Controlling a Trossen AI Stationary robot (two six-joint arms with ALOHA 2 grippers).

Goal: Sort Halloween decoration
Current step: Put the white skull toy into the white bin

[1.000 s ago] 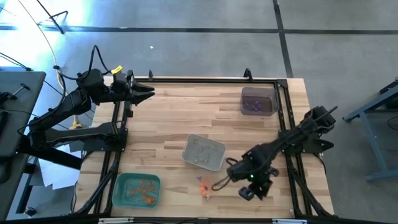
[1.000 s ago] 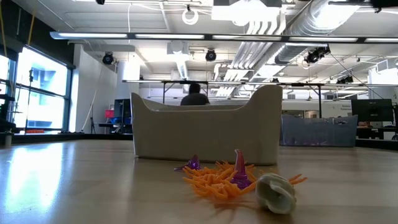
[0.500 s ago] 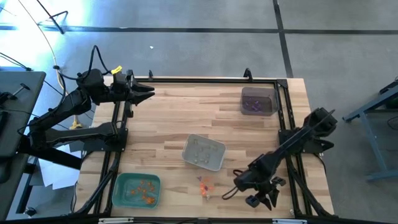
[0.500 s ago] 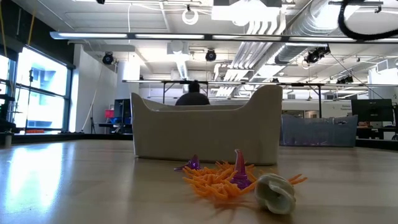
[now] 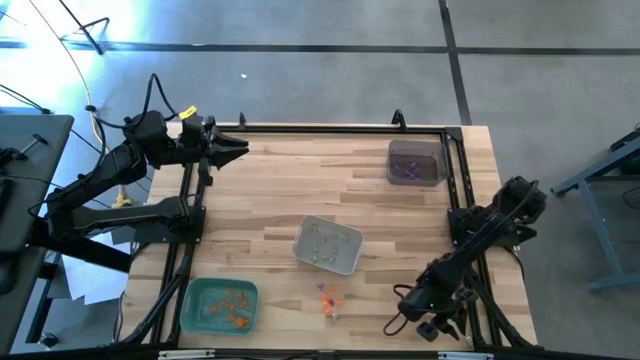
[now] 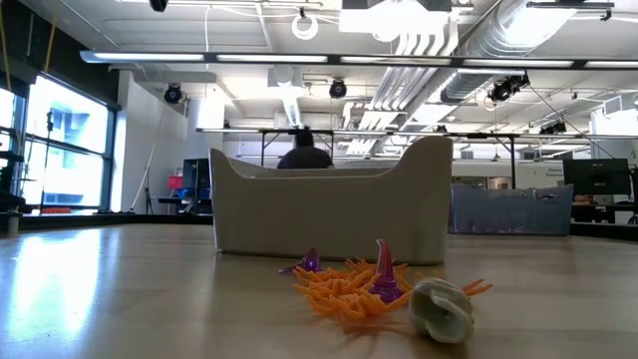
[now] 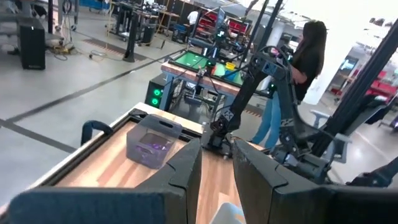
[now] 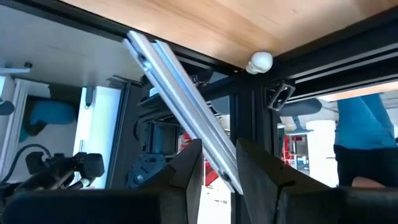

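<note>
On table — orange, purple, pale trinkets (image 6: 384, 289)

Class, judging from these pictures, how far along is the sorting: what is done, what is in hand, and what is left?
Done: orange trinkets lie in the green tray, purple ones in the dark tray, pale ones in the grey tray.
In hand: nothing. The right gripper is at the table's near edge and the left gripper at the far left corner; both carry nothing.
Left: a small mixed pile on the table.
</note>
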